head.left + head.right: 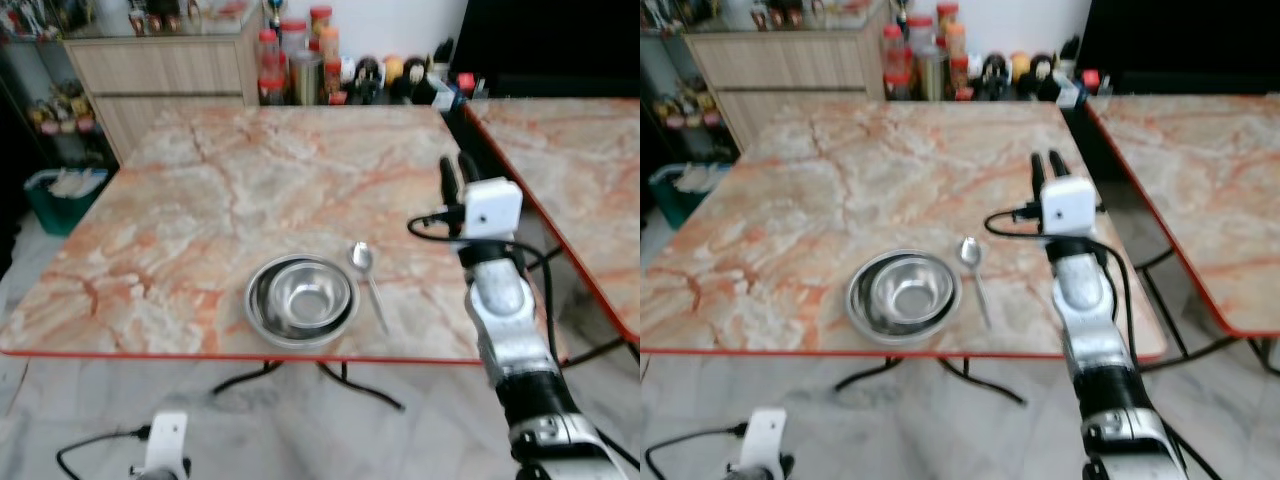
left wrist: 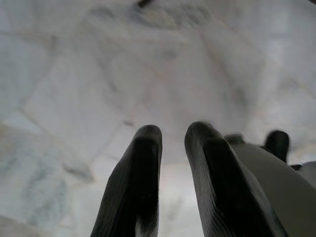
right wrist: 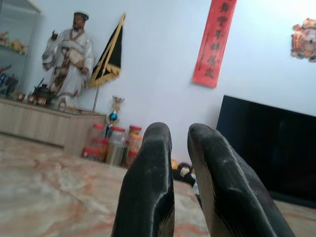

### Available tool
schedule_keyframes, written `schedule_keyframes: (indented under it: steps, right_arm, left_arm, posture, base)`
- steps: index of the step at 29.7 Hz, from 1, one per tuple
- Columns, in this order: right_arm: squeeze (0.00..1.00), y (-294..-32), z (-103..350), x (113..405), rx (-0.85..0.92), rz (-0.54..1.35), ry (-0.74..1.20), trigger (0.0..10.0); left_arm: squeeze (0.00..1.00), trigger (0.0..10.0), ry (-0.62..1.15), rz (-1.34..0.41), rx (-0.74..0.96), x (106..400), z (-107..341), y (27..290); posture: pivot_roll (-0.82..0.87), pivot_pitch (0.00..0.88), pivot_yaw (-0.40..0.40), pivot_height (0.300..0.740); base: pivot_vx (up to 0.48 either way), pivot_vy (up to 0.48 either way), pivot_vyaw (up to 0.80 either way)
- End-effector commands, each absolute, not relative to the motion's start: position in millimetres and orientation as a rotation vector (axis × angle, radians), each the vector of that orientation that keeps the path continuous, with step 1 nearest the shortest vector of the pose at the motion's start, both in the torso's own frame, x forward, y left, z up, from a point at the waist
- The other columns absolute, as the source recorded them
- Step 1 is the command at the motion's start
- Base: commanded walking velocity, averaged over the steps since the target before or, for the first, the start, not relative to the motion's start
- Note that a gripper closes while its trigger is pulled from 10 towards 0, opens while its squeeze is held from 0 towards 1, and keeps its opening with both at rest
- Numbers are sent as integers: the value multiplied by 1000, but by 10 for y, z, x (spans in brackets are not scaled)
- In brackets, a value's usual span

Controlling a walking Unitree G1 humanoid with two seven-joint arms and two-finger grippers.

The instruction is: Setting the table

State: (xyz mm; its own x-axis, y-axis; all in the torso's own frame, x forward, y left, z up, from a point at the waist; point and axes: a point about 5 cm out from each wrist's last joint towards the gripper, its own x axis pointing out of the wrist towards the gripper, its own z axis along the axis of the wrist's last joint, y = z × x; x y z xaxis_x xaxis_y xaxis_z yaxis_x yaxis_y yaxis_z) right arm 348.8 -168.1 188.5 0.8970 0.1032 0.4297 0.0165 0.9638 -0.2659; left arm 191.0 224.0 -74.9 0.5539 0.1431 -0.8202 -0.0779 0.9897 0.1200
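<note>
A steel bowl (image 1: 300,298) sits near the front edge of the marble table (image 1: 200,200). A metal spoon (image 1: 367,280) lies just to its right, its bowl end pointing away from me. My right gripper (image 1: 456,170) is raised over the table to the right of the spoon, clear of it. Its fingers (image 3: 148,168) point up and toward the far wall, shut with nothing between them. My left arm (image 1: 165,440) hangs below the table edge. The left gripper (image 2: 173,133) is over the floor, fingers close together and holding nothing.
A second marble table (image 1: 570,170) stands to the right across a narrow gap. Jars and bottles (image 1: 300,60) line the far edge by the wall, next to a wooden cabinet (image 1: 160,70). A green bin (image 1: 62,195) is on the floor at left.
</note>
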Motion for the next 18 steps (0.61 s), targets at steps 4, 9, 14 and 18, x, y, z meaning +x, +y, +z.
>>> schedule_keyframes:
  steps: [4,9,14,18]
  right_arm:
    - [0,-1593,1832,3478,-265,71,-435,10000]
    - [0,-1562,1712,3444,-275,74,-393,10000]
    - [0,-1564,1681,3430,-259,72,-383,10000]
    - [0,-1574,1598,3407,-265,73,-350,10000]
  left_arm:
    - [0,10000,977,139,80,1888,-747,2292]
    - [0,10000,982,137,83,1877,-751,2298]
    - [0,10000,984,133,87,1873,-751,2306]
    - [0,10000,989,112,105,1870,-753,2305]
  posture:
    - [13,0,-18,740]
    - [9,0,-13,740]
    - [11,0,-11,740]
    - [8,0,-10,740]
  base:
    - [0,-347,0]
    - [0,-314,0]
    - [0,-334,0]
    - [0,-323,156]
